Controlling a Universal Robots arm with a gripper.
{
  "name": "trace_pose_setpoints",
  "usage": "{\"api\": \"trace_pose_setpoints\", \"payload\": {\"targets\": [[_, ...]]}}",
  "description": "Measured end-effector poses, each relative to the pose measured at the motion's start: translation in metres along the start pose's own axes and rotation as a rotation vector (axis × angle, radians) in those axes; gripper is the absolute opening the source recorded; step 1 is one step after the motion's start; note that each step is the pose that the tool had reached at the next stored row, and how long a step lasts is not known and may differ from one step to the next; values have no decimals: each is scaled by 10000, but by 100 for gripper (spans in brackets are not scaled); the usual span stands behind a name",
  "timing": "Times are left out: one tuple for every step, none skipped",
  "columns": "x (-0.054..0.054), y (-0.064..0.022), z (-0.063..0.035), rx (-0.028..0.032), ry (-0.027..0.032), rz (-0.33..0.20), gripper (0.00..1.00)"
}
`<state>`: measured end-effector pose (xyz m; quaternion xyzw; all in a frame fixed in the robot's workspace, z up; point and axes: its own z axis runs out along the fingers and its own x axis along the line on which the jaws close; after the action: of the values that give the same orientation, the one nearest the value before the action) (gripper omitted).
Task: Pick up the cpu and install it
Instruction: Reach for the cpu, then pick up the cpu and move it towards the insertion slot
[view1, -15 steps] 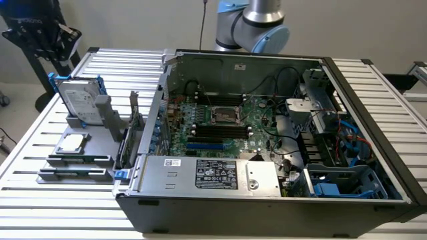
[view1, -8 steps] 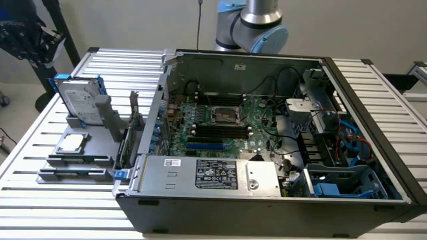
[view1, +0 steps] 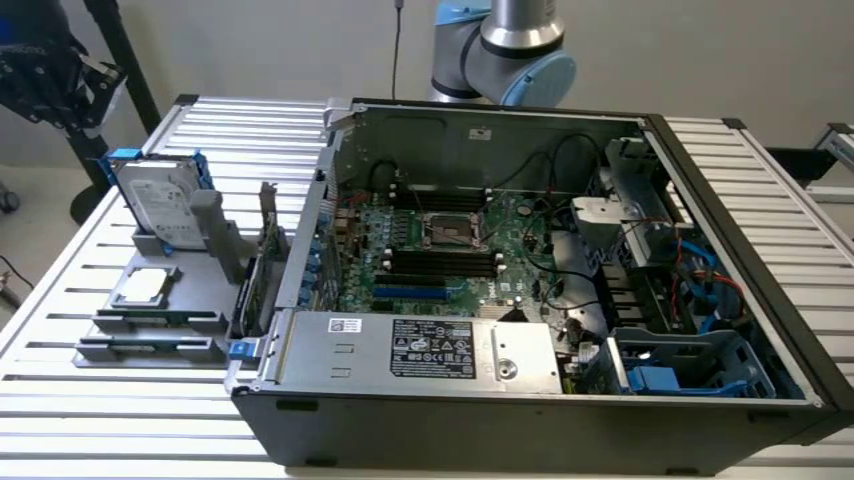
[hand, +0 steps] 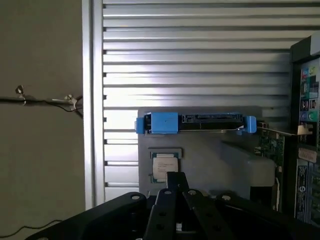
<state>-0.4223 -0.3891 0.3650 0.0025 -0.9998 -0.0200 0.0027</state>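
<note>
The cpu is a small silver square chip lying flat on the grey parts stand, at the exterior view's left beside the open computer case. In the wrist view the cpu lies just beyond my gripper. The gripper's black fingers are shut together with nothing between them, well above the stand. The motherboard's empty socket sits in the middle of the case. The arm's dark end hangs high over the table's far corner at the exterior view's left.
A silver hard drive in a blue bracket stands upright behind the cpu, and in the wrist view this hard drive is seen edge-on. Green memory sticks lie in front. The case wall rises to the stand's right. The slatted table's edge borders the floor.
</note>
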Motion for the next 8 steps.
{"api": "trace_pose_setpoints", "payload": {"targets": [[3, 1, 1, 4, 1, -49, 11], [2, 0, 1, 5, 1, -49, 11], [2, 0, 1, 5, 1, -50, 11], [2, 0, 1, 5, 1, -50, 11], [2, 0, 1, 5, 1, -50, 11], [2, 0, 1, 5, 1, -50, 11], [2, 0, 1, 5, 1, -50, 11], [2, 0, 1, 5, 1, -51, 11]]}}
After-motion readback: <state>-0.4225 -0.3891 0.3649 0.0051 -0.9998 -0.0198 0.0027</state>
